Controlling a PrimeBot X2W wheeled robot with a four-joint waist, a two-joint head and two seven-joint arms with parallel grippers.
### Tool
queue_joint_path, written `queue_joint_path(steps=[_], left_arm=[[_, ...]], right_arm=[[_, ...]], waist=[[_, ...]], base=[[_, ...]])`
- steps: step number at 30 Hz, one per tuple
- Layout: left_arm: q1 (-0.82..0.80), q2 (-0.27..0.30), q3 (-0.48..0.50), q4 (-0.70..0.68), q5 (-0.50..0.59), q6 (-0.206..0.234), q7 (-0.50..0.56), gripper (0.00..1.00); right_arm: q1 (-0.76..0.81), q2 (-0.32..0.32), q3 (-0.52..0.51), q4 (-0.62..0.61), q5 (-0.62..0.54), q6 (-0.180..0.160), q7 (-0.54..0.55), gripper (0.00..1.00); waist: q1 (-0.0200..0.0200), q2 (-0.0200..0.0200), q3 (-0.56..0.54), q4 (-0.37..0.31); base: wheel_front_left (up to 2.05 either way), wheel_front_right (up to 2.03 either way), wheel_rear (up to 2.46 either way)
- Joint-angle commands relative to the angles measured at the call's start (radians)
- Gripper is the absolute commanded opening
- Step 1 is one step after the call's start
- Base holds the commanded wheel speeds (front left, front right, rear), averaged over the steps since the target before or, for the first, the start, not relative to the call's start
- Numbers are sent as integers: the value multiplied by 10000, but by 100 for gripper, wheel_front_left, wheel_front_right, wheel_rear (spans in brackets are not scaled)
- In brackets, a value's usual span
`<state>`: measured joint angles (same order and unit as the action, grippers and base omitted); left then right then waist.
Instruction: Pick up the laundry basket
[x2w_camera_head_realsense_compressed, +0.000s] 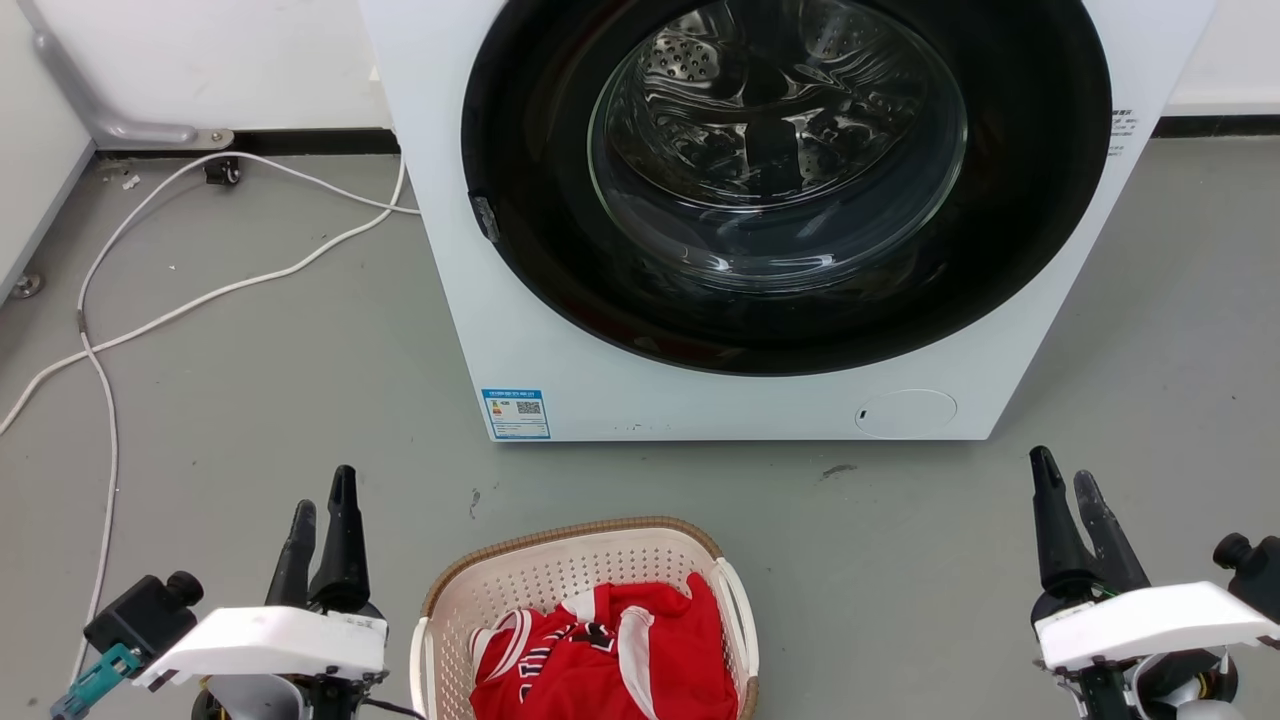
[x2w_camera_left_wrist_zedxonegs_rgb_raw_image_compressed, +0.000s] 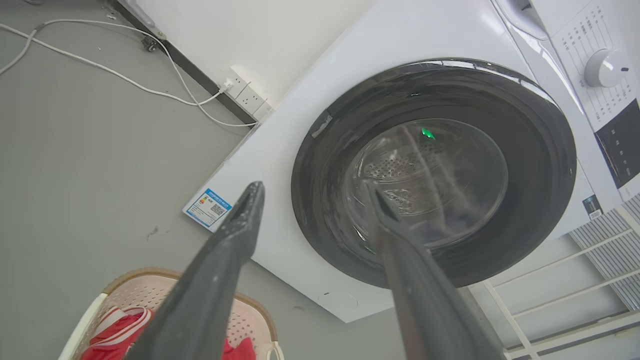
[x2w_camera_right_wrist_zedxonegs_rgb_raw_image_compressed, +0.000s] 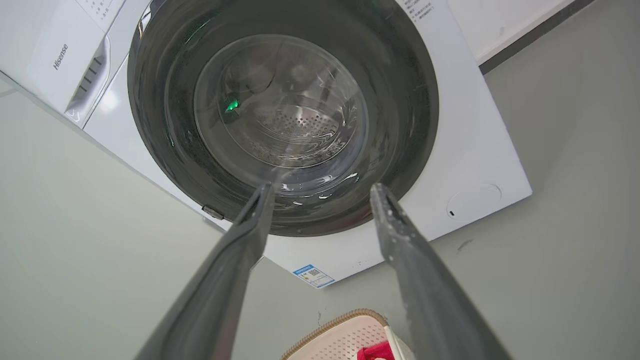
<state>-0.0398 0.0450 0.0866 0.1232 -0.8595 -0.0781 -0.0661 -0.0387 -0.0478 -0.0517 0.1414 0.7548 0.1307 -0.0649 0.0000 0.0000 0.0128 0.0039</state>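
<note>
Head view puts the left claw (x2w_camera_head_realsense_compressed: 323, 490) and the right claw (x2w_camera_head_realsense_compressed: 1063, 465) at the bottom corners, well apart, with the laundry basket (x2w_camera_head_realsense_compressed: 560, 575) on the floor (x2w_camera_head_realsense_compressed: 250, 400) between them, nearer the left one. Both claws are released and grip nothing; each wrist view shows its two fingers spread with a clear gap. Both point forward toward the washer, not down at the basket, so I judge the reach has not begun. The basket stands upright, a red jersey (x2w_camera_head_realsense_compressed: 610, 660) crumpled inside. Its white loop handles (x2w_camera_head_realsense_compressed: 738, 610) sit on the two sides, which probably suits one claw to each. That spacing looks meant to let the arms close in from both sides and lift it level. The load looks light and soft, unlikely to shift much. Beyond the basket, bare grey floor runs to a white washer (x2w_camera_head_realsense_compressed: 520, 330) with its round door shut. A white cable (x2w_camera_head_realsense_compressed: 112, 440) trails along the floor to the left, back toward the white wall.
</note>
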Motion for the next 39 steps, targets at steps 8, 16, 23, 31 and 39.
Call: queue_joint_path(steps=[8,16,23,31,39], left_arm=[[78,48,-108,-223,1475,88,-345,100],[190,53,-153,-247,2566,121,-581,100],[259,56,-196,-305,3363,155,-782,100],[342,57,-256,-361,4229,167,-990,100],[447,59,-285,-380,4879,129,-1160,100]], right_arm=[[87,-37,143,-365,-1521,1,-364,100],[160,-38,205,-383,-2583,1,-591,100],[256,-38,282,-410,-3465,1,-788,100],[369,-38,294,-395,-4445,1,-996,100],[440,-39,311,-414,-5204,1,-1160,100]], waist=[[0,0,4,7],[0,0,1,9],[0,0,-2,14],[0,0,-4,25],[0,0,-28,31]], base=[[0,0,0],[0,0,0],[0,0,0],[0,0,0],[0,0,0]])
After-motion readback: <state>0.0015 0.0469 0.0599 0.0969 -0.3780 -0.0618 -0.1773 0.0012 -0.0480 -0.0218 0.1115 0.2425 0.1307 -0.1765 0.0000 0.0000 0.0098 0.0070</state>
